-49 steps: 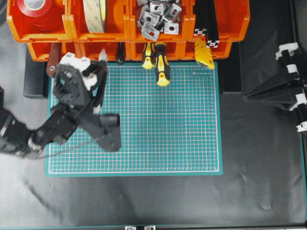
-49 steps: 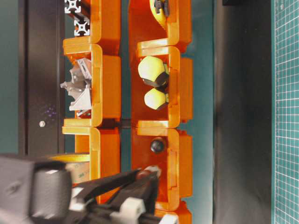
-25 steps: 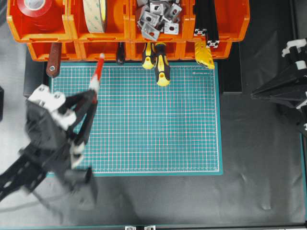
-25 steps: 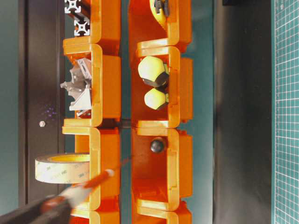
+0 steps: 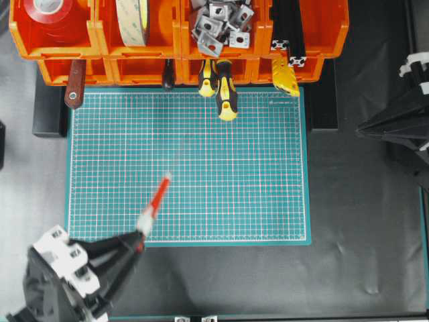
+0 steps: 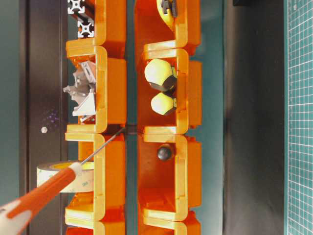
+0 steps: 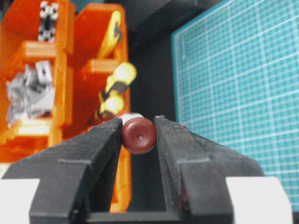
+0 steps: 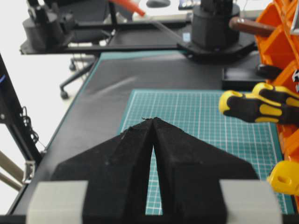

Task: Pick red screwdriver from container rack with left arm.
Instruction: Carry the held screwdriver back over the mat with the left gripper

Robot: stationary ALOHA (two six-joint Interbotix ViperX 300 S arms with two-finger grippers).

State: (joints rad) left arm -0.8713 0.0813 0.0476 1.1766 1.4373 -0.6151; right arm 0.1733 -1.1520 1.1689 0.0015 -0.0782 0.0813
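Screwdriver in my grip: my left gripper (image 7: 138, 135) is clamped on the red screwdriver (image 5: 155, 203), with the dark red end cap pinched between the two black fingers (image 7: 100, 140), as the left wrist view shows plainly. From overhead, my left arm sits at the bottom left corner of the frame, off the green cutting mat (image 5: 255, 168), and the screwdriver slants up and to the right from the fingertips, its white band just beyond them, its red handle over the lower left part of the mat and its thin shaft blurred toward the middle. It is clear of the container rack (image 5: 174, 40), which runs along the top edge of the mat, well apart from the tool. In the table-level view the red handle and metal shaft cross in front of the orange bins and a roll of tape (image 6: 66, 176). Two yellow-and-black screwdrivers (image 5: 221, 87) poke out of a lower bin onto the mat's top edge. My right gripper (image 8: 153, 122) hangs at the right side above the black tabletop, its fingers pressed together at the tips and holding nothing.
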